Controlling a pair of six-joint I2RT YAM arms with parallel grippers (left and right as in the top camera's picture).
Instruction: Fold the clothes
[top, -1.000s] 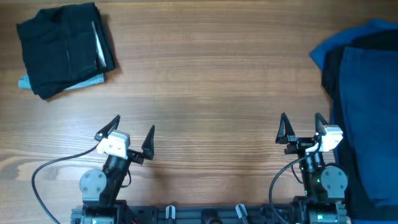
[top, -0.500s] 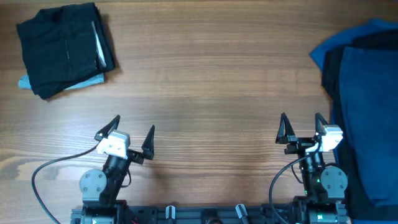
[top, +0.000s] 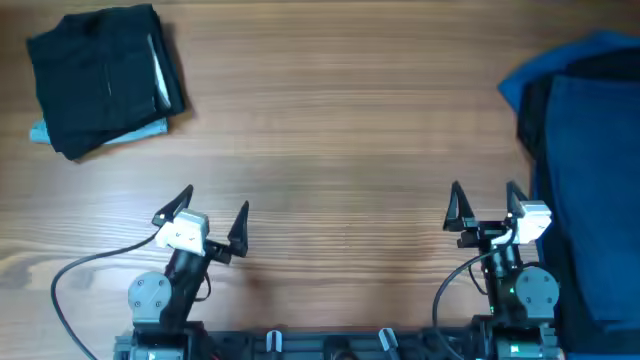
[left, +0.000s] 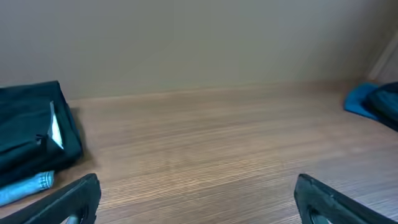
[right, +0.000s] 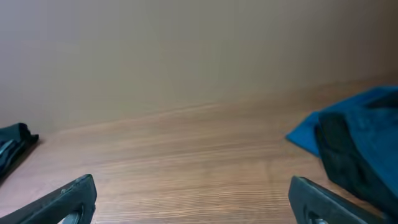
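Wooden table (top: 340, 140) holds folded dark clothes (top: 105, 75), blue pile (top: 590, 150) apart.

Folded dark clothes (left: 32, 134) at left (light-blue hem beneath); blue heap (left: 375, 102) far right; claw (left: 198, 183) tips wide apart

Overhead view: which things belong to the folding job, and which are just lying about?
Job:
- unfolded pile of blue and dark clothes, right edge
- folded stack, dark garment on a light blue one, far left corner
- left gripper and right gripper, both open and empty

Lying about:
- nothing
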